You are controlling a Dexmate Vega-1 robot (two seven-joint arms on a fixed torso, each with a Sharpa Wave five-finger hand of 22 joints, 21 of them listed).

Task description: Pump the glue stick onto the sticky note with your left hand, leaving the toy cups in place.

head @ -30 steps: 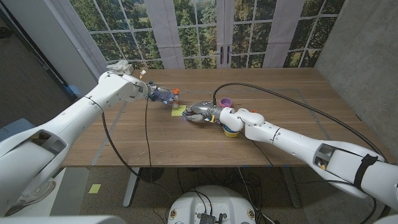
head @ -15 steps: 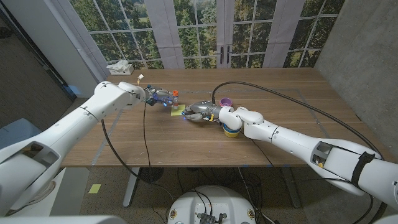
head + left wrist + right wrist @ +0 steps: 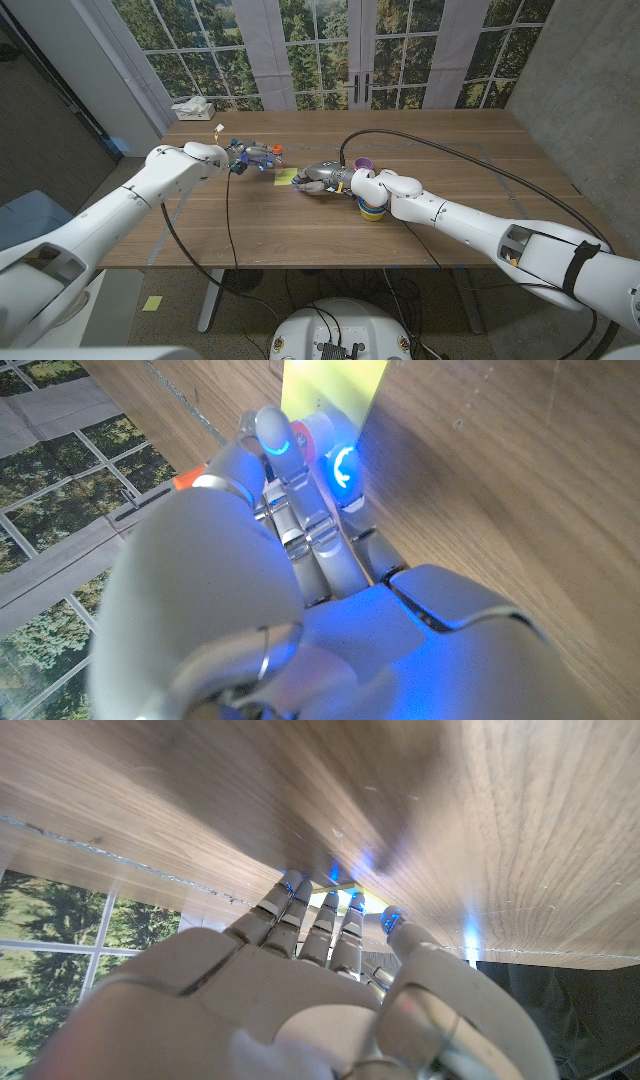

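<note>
My left hand (image 3: 250, 157) grips the glue stick (image 3: 275, 153), whose orange end points up, away from the yellow sticky note (image 3: 286, 177) on the table. In the left wrist view the glue stick (image 3: 308, 434) shows between my fingertips (image 3: 272, 438), right at the near edge of the sticky note (image 3: 335, 382); contact is unclear. My right hand (image 3: 316, 180) reaches out with its fingers spread, and its fingertips (image 3: 300, 885) press on the table at the note's right side. A purple toy cup (image 3: 361, 164) stands behind my right wrist. A blue and yellow cup stack (image 3: 372, 209) stands in front of it.
A black cable (image 3: 440, 150) loops over the right half of the wooden table (image 3: 300, 235). A white object (image 3: 192, 106) lies at the far left corner. Windows stand behind the table's far edge.
My left arm's elbow has dropped and swung lower, while the hand with the glue stick has stayed beside the note. My right hand has not moved.
</note>
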